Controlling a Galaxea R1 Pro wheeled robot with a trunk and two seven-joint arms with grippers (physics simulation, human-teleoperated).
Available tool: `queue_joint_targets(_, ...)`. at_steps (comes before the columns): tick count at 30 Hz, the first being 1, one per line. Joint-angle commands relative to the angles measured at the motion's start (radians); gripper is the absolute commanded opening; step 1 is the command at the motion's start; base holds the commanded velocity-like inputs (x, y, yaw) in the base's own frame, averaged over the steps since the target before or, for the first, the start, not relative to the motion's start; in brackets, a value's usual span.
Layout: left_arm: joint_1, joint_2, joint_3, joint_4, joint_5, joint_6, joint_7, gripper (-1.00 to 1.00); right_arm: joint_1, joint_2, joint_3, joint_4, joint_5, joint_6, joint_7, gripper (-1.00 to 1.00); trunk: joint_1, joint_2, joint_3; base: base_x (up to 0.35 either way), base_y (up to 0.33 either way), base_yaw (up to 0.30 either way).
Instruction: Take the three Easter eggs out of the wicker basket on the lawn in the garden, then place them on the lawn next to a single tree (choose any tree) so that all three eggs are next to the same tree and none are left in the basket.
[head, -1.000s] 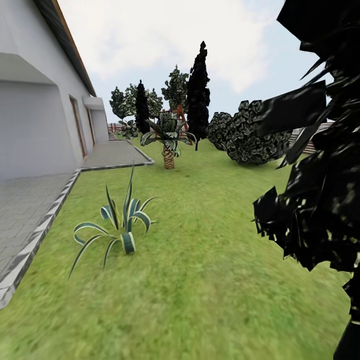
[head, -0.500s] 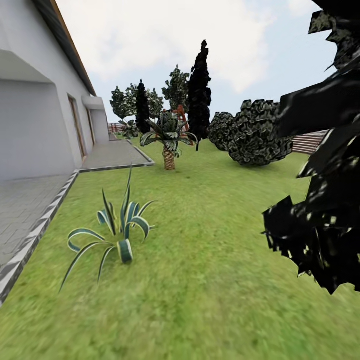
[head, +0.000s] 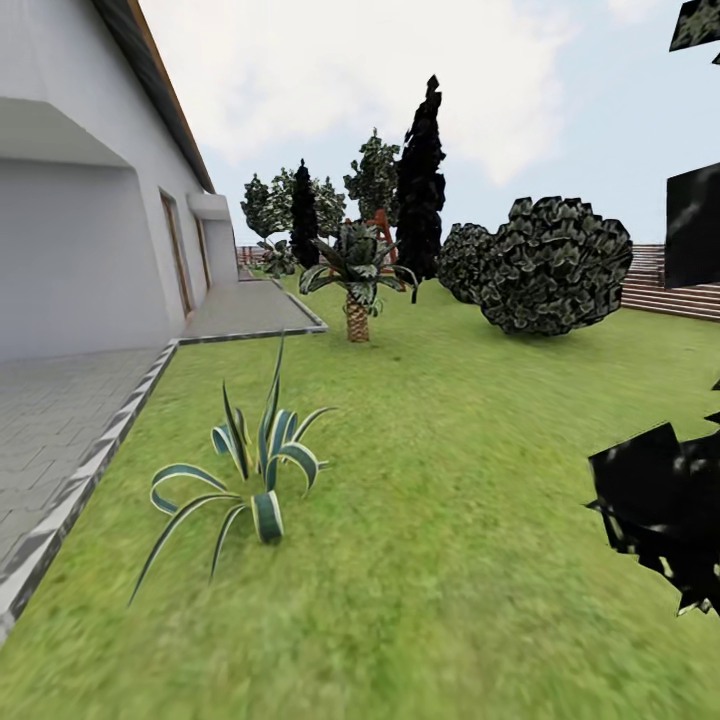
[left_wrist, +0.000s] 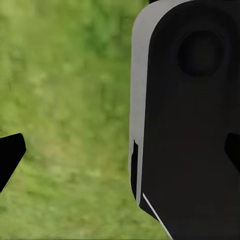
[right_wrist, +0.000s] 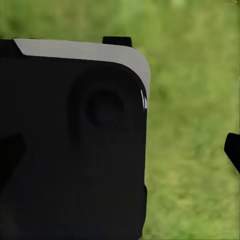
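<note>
Left wrist view gives little of the jaws: a dark fingertip at the left edge and another at the right edge, with a large black, grey-edged piece of the robot's own body (left_wrist: 190, 115) between them and blurred grass behind, so I cannot tell how the left gripper stands. The right wrist view is much the same, a black housing (right_wrist: 75, 145) across most of the frame and one dark fingertip at the right edge over green, and the right gripper's state cannot be told either. Outward, the head view looks along the lawn (head: 430, 560): a striped spiky plant (head: 250, 470) at lower left, grey paving (head: 50, 420) and a white house wall (head: 80, 230) on the left, a short palm (head: 357, 275) at centre, dark cypress-like trees (head: 422, 180) behind it, round bushes (head: 550, 265) at right, and black foliage (head: 665, 520) close at the right edge. No eggs and no basket appear among these, so which way they lie from either gripper, and which arm is nearer, cannot be judged; I take the robot to be travelling, and the next need is to bring the basket into sight.
</note>
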Motion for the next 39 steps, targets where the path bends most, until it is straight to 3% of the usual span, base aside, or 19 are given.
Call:
queue_joint_targets(1,0.001,0.0,0.001,-0.002,0.001,-0.001,-0.001,1.0,-0.001,0.0,0.0,0.002,0.001,0.0,0.0,1.0,0.001,0.0,-0.001,0.334,0.115,0.001)
queue_joint_targets(20,0.001,0.0,0.001,-0.002,0.001,-0.001,-0.001,1.0,-0.001,0.001,0.001,0.002,0.001,0.0,0.0,1.0,0.001,0.0,-0.001,0.334,0.115,-0.001)
queue_joint_targets(28,0.001,0.0,0.001,-0.002,0.001,-0.001,-0.001,1.0,-0.001,-0.001,0.0,0.002,0.001,0.0,0.0,1.0,0.001,0.0,-0.001,0.334,0.108,-0.189)
queue_joint_targets(39,0.001,0.0,0.001,-0.003,0.0,-0.001,-0.001,1.0,-0.001,0.0,0.0,0.002,0.001,0.0,0.0,1.0,0.001,0.0,-0.001,0.334,0.101,-0.017)
